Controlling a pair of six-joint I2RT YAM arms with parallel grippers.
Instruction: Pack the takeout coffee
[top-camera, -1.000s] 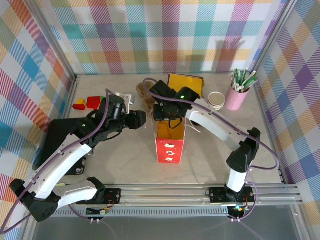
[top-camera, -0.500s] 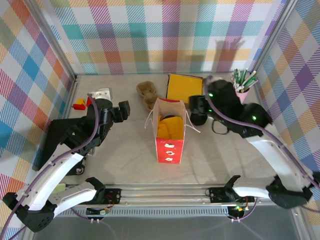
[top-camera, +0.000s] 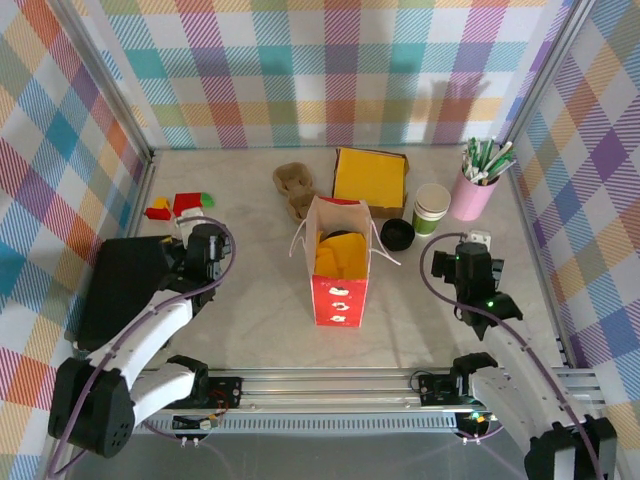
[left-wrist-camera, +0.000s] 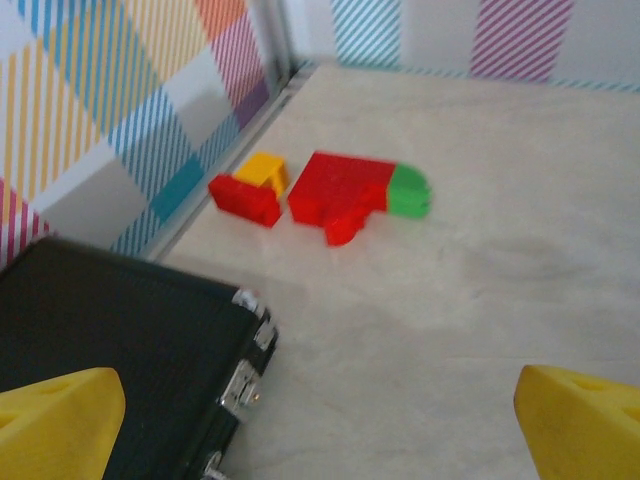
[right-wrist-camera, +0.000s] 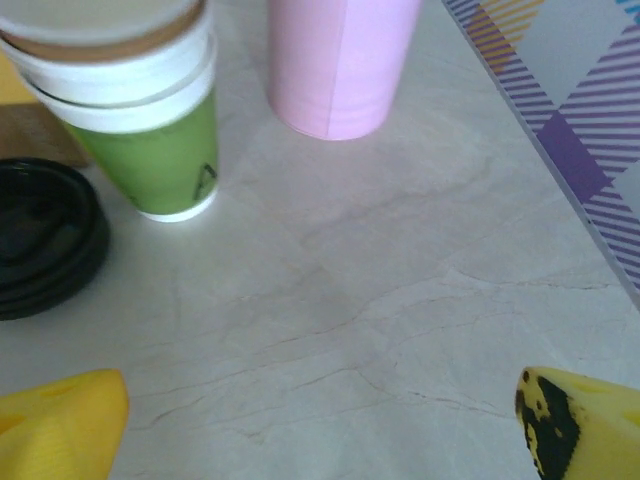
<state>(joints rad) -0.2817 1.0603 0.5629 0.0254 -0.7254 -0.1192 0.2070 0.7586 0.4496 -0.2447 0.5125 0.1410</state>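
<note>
Right of the bag: the green cup (top-camera: 431, 208) stands upright on the table (top-camera: 250, 310), at the far right, outside the red bag (top-camera: 340, 290); cream rims show at its top.
Lid: the black lid (top-camera: 397, 234) lies flat on the table, just left of the cup, between cup and bag.
Pink cup: the pink cup (top-camera: 472, 197) stands just right of the green cup, near the right wall, and holds green-and-white straws (top-camera: 487, 158).
Bag: upright at the centre of the table, mouth open, yellow inside.
Left gripper (left-wrist-camera: 320, 430): near left, beside the black case (top-camera: 125, 290); jaws wide, yellow fingers (left-wrist-camera: 60, 420) at opposite edges of the wrist view, holding nothing.
Right gripper (right-wrist-camera: 320, 420): near right, on the near side of the green cup; jaws wide, holding nothing.
Far left: red, yellow and green blocks (left-wrist-camera: 320, 190) lie by the left wall.
Far centre: a brown carrier (top-camera: 293, 186) and a yellow box (top-camera: 370, 177) lie behind the bag.
</note>
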